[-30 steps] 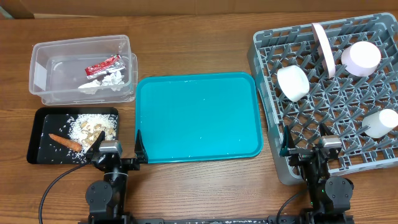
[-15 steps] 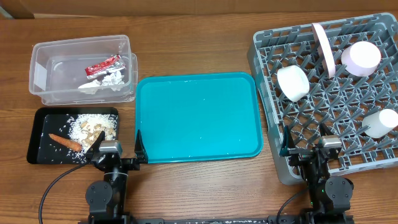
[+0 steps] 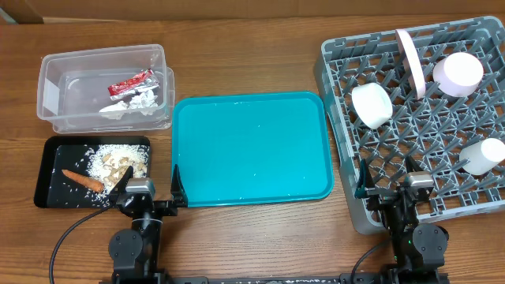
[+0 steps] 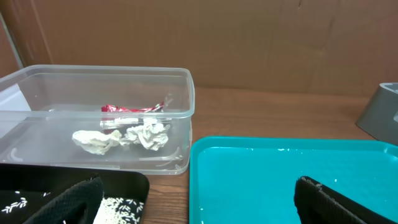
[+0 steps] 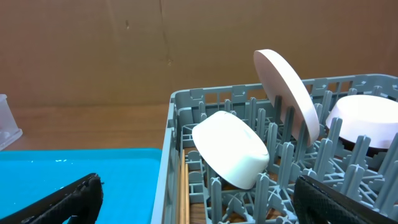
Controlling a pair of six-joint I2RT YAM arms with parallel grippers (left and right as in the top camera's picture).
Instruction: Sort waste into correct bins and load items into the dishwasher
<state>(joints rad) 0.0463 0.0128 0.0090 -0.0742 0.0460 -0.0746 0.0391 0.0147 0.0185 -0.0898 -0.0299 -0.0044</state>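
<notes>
The clear tub (image 3: pixel 49 93) holds the red-and-silver wrapper (image 3: pixel 130 82) and crumpled white paper (image 3: pixel 136 102). In the black tray (image 3: pixel 51 170) lie the carrot (image 3: pixel 83 181) and beige scraps (image 3: pixel 118 164). The grey rack (image 3: pixel 331 95) carries the pink plate (image 3: pixel 409 63) on edge, the pink bowl (image 3: pixel 458 72), the white bowl (image 3: pixel 371 105) and the white cup (image 3: pixel 481 155). Chopsticks (image 5: pixel 184 193) lie along its left wall. My left gripper (image 3: pixel 151 193) is open at the table's front between black tray and teal tray. My right gripper (image 3: pixel 387 185) is open over the rack's front left corner. Both hold nothing.
A large teal serving tray (image 3: pixel 251 148) lies in the middle between the bins and the rack, with a few small crumbs on it. Brown cardboard stands behind the wooden table (image 3: pixel 237 47).
</notes>
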